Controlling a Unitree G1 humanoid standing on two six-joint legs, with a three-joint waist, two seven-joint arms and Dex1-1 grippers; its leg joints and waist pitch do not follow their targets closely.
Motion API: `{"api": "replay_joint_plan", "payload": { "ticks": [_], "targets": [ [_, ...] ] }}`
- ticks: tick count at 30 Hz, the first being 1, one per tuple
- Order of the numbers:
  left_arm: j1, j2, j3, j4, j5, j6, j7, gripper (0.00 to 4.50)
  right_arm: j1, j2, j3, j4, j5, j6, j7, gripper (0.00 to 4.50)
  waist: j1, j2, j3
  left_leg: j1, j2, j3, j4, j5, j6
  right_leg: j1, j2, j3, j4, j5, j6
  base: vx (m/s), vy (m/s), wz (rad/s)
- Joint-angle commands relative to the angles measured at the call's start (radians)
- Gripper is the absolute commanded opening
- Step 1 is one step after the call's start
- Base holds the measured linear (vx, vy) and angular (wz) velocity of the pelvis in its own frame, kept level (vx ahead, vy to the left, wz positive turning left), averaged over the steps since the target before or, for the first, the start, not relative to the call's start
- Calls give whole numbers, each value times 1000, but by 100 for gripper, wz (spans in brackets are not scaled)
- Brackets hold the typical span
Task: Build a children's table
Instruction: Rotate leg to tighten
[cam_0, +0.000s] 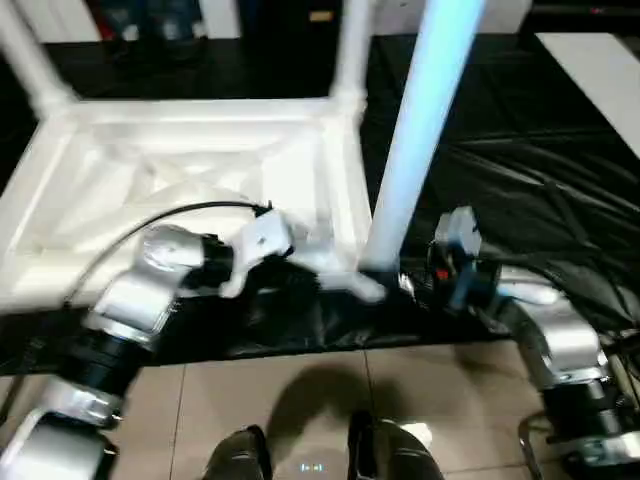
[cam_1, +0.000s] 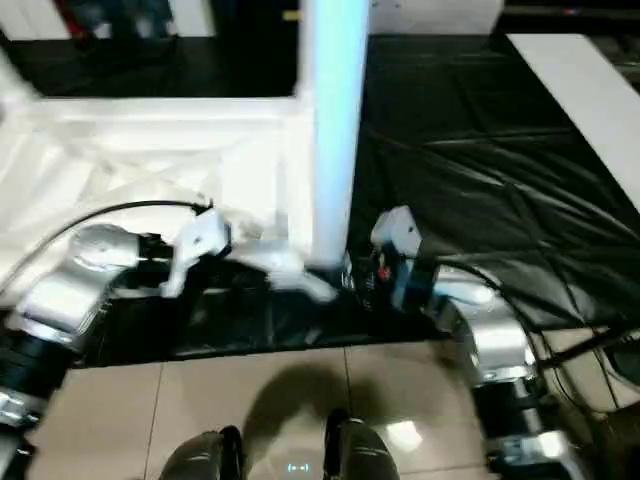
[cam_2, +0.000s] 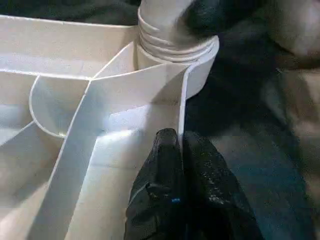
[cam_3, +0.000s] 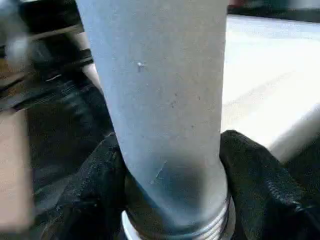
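right tool (cam_3: 172, 200) clamps the base of an upright leg (cam_0: 425, 130) at the near corner socket (cam_2: 192, 62); left tool (cam_2: 180, 145) pinches the rim of the upturned top (cam_0: 190, 170) beside it on the black surface (cam_0: 520, 170); the leg's axis runs straight down into the socket

Silver forearms (cam_0: 135, 295), black fabric claw fingers (cam_2: 170, 200), black cable (cam_0: 170, 213), blue wrist module (cam_0: 462, 262)

Setting: an indoor robot test area or lab. Evidence: a tabletop (cam_0: 500, 120) draped in wrinkled black sheeting, a glossy beige tiled floor (cam_0: 300, 390) below it, loose black cables (cam_1: 590, 345) at the right side, and a white panel (cam_0: 600, 70) at the far right.
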Motion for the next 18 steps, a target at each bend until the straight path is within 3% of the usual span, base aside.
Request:
{"api": "replay_joint_plan", "payload": {
  "ticks": [1,2,4,5,6,7,9,10,13,14,18],
  "targets": [
    [9,-116,-32,-107,-20,63,113,0,3,81,23,-18,-32,41,-166,254,1,-15,-87,6,49,-27,-74,-186,73,73,-84,57,-78,-515,-121,0,0,0],
    [9,-116,-32,-107,-20,63,113,0,3,81,23,-18,-32,41,-166,253,-2,-12,-87,7,48,-26,-72,-184,74,71,-84,57,-78,-511,-120,0,0,0],
    [6,-218,-44,-121,12,119,246,0,-7,179,0,-8,-53,57,-346,250,-9,-10,-85,9,45,-21,-71,-170,94,65,-79,60,-81,-490,-118,0,0,0],
    [6,-231,-46,-122,15,125,261,0,-8,192,-4,-7,-53,60,-366,250,-10,-10,-87,10,43,-19,-69,-171,96,63,-80,59,-82,-489,-119,0,0,0],
    [3,-264,-47,-121,21,139,299,0,-13,221,-11,-1,-63,66,-419,249,-9,-13,-87,7,39,-20,-70,-170,98,69,-80,57,-83,-501,-110,0,0,0],
    [-3,-302,-46,-111,31,149,345,0,-22,255,-21,8,-72,75,-479,249,-9,-7,-86,7,39,-20,-71,-165,100,67,-78,56,-83,-498,-104,0,0,0],
    [-12,-343,-44,-101,48,163,403,0,-33,297,-37,18,-86,86,-555,249,-10,-8,-89,9,39,-19,-70,-160,100,65,-76,56,-82,-478,-104,0,0,0],
    [-16,-353,-44,-95,54,164,417,0,-39,309,-43,23,-91,88,-579,249,-10,-9,-89,4,39,-20,-71,-152,107,68,-75,56,-78,-452,-106,0,0,0],
    [-26,-360,-53,-92,90,183,448,0,-50,331,-53,28,-98,65,-624,249,-10,-8,-90,5,38,-18,-70,-151,125,67,-74,57,-76,-413,-108,0,0,0],
    [-26,-360,-53,-92,90,183,448,0,-50,331,-53,28,-98,65,-624,284,-9,-8,-90,5,37,-18,-70,-153,128,67,-74,57,-76,-411,-106,0,0,0],
    [-9,-291,-59,-108,99,185,392,0,-24,272,-70,7,-97,44,-569,323,-8,-10,-90,2,39,-20,-72,-151,138,72,-74,57,-72,-390,-111,0,0,0]
  ]
}}
